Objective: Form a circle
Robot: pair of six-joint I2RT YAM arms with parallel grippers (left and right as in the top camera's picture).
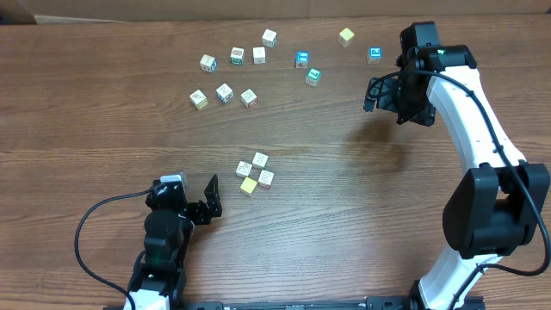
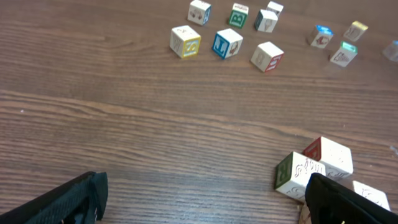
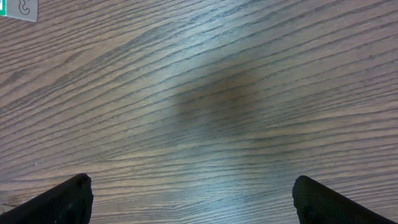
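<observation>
Overhead, the left arm (image 1: 164, 237) sits low at the near edge of the table (image 1: 86, 172), folded compactly. The left gripper (image 1: 207, 200) points toward the table's middle, its jaws spread wide with nothing between them. The circle is only a tight cluster (image 1: 256, 172) of four cubes just beyond and to the right of that gripper, and the gripper does not touch it. Three of the cubes are whitish with printed faces, and a plain yellow cube (image 1: 249, 185) sits at the near corner.

In the left wrist view the cluster (image 2: 314, 168) lies beside the right finger (image 2: 342, 199), which partly hides it.

The right arm (image 1: 478, 129) rises from the near right edge, bends at the elbow and reaches inward. The right gripper (image 1: 374, 93) hangs over bare wood, released and empty, well apart from the cluster.

Loose cubes (image 1: 249, 97) are scattered across the far half of the table.
</observation>
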